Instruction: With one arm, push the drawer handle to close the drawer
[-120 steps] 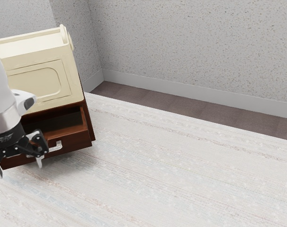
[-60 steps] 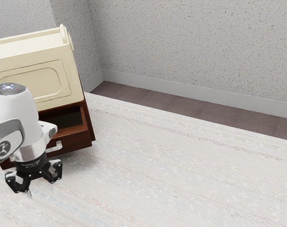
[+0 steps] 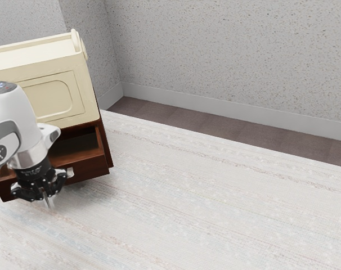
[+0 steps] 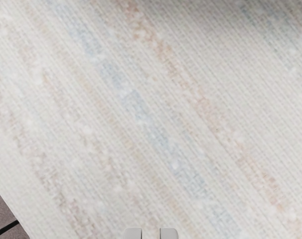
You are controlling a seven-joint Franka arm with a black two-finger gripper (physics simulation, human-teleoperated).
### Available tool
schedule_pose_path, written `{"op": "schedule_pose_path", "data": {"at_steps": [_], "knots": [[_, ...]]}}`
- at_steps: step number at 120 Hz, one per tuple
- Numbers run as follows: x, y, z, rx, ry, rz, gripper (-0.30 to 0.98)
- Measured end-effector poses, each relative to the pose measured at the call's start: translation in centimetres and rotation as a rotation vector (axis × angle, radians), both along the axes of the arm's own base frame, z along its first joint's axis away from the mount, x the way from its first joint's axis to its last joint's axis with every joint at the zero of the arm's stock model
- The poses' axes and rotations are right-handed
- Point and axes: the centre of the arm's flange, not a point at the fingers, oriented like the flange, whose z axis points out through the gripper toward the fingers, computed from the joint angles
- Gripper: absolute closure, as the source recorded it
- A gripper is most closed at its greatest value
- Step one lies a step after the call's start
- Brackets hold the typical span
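Black fingers (image 3: 48, 200) slightly parted, nothing gripped. Reddish-brown wooden drawer (image 3: 92, 166) open, beyond them; silver bar handle (image 3: 70, 173) near them. For a clean close: get the 2 tips level with handle, press squarely, push straight inward until flush.

Exterior view: bright, soft light is coming from above. Top of cream cabinet (image 3: 38, 49) is catching most, front is reading duller. Open drawer's interior (image 3: 77, 147) is sinking into near-black brown. Diffuse grey shadow is pooling on pale rug (image 3: 215, 197) below drawer front. Grey wall (image 3: 227, 45) is reflecting evenly. Wrist view: rug is glowing whitish, broad soft shadow is darkening one edge.
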Motion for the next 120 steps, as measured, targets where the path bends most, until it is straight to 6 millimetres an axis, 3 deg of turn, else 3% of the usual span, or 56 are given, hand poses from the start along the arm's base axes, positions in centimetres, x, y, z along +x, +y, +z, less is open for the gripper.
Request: {"op": "schedule_pose_path", "data": {"at_steps": [26,41,58,120], "knots": [[0.3,0.6,-0.1,0.035,0.010,-0.044,0.77],[0.6,2.8,-0.7,0.029,0.032,-0.044,0.78],[1.1,3.6,-1.2,0.040,0.042,-0.068,0.78],[6.3,8.1,-3.6,0.028,0.110,-0.079,0.79]]}}
